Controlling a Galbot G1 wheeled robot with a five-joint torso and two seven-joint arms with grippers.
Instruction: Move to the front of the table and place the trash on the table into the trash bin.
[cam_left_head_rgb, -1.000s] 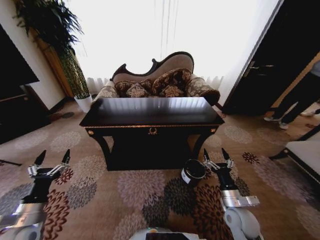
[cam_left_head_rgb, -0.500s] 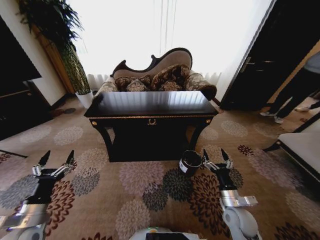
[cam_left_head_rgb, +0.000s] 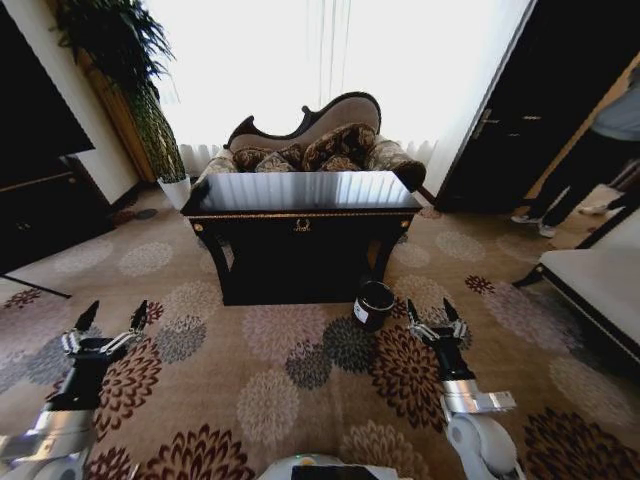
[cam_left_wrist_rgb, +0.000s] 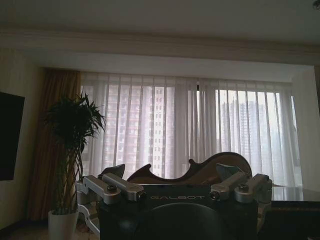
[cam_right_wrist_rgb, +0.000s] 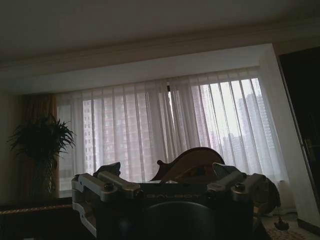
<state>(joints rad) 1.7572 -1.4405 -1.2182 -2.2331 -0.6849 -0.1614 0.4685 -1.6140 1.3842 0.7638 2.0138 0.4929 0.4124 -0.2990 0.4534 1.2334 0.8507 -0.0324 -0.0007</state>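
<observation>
Head view: the table (cam_left_head_rgb: 300, 192), glossy black with gold trim and a gold ornament at front centre, stands mid-room on a floral-patterned carpet (cam_left_head_rgb: 300, 400). Its top shows strong window glare; no trash items can be made out on it from here.

The trash bin (cam_left_head_rgb: 374, 304), small, round and black with a white label on its side, sits on the carpet just beside the table's front right leg, upright, mouth facing up.

Left gripper (cam_left_head_rgb: 110, 322) is low at the left, above the carpet, well apart from the table; its fingers are spread open and hold nothing. Right gripper (cam_left_head_rgb: 433, 314) is low at the right, near the trash bin and slightly to its right, not touching it; fingers likewise spread, nothing held.

Behind the table: a patterned sofa (cam_left_head_rgb: 310, 150) with a curved back, then sheer curtains (cam_left_head_rgb: 330, 60) over a bright window. A tall potted plant (cam_left_head_rgb: 130, 70) stands at far left in a white pot.

Wrist views: both look level toward the curtains, with the sofa back and the plant in sight.
</observation>
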